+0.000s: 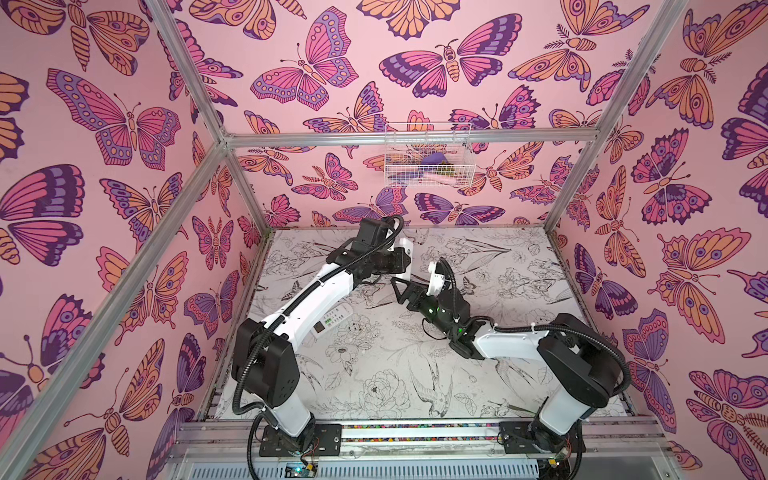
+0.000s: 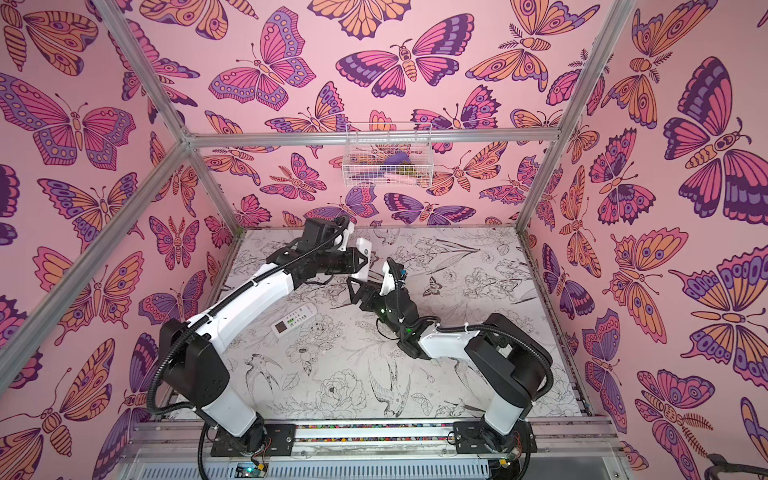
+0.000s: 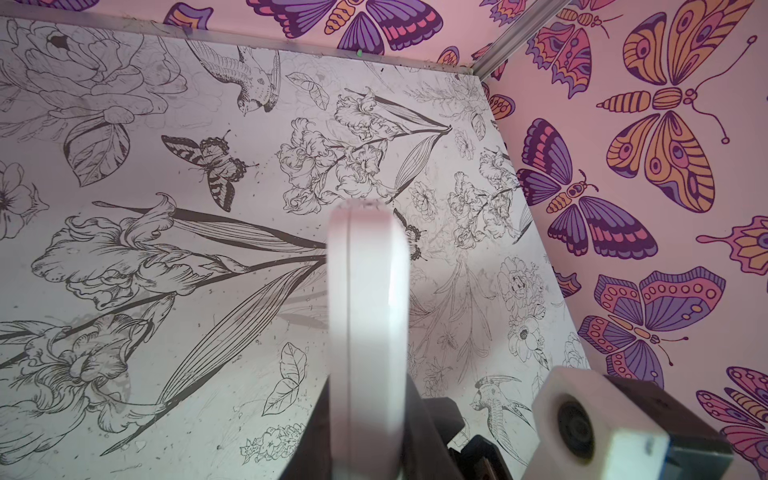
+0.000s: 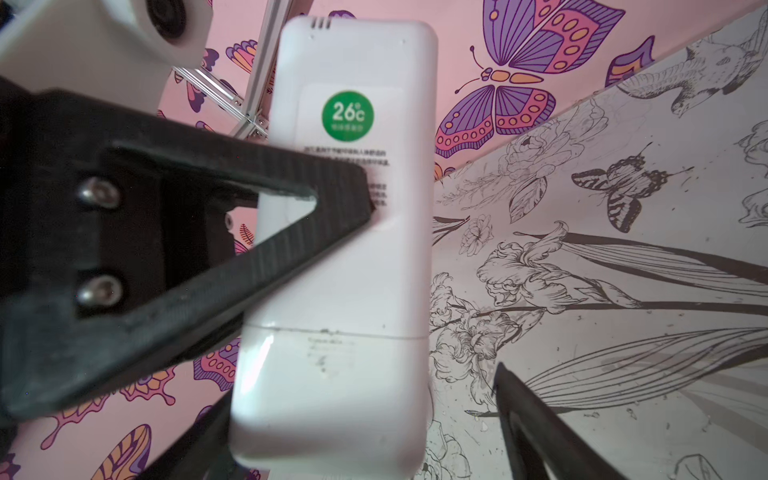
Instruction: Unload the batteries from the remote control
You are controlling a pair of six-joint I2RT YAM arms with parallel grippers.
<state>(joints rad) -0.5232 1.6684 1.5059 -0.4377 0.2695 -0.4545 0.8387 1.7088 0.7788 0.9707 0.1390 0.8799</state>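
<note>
Nearest my right wrist camera, one black triangular finger (image 4: 232, 274) of the left tool (image 1: 403, 261) is pressing across the back of the white remote control (image 4: 345, 270). That tool is clamping tight on the remote's two faces and holding it up off the desk (image 1: 519, 266). From the left wrist camera I am looking along the remote's thin edge, which is rising from between the jaws. A round green sticker (image 4: 347, 115) is showing on its back. Lower down a seam is running straight across, and the panel below it is sitting flush. The batteries are hidden from me in every view; I am only seeing the remote's closed back.

The right tool (image 1: 397, 291) is standing wide open and gripping nothing, with the remote's lower end between its fingers. One finger (image 4: 536, 432) is hanging clear of the remote's side. The other (image 4: 195, 440) is sitting close to the opposite side, and I cannot tell whether it is touching. In both top views the two tools are meeting toward the back of the desk, near its middle.

A second remote (image 2: 293, 320) is lying face up on the desk, partly beneath the left arm and well apart from the tools. A wire basket (image 1: 392, 166) is hanging on the back wall.
</note>
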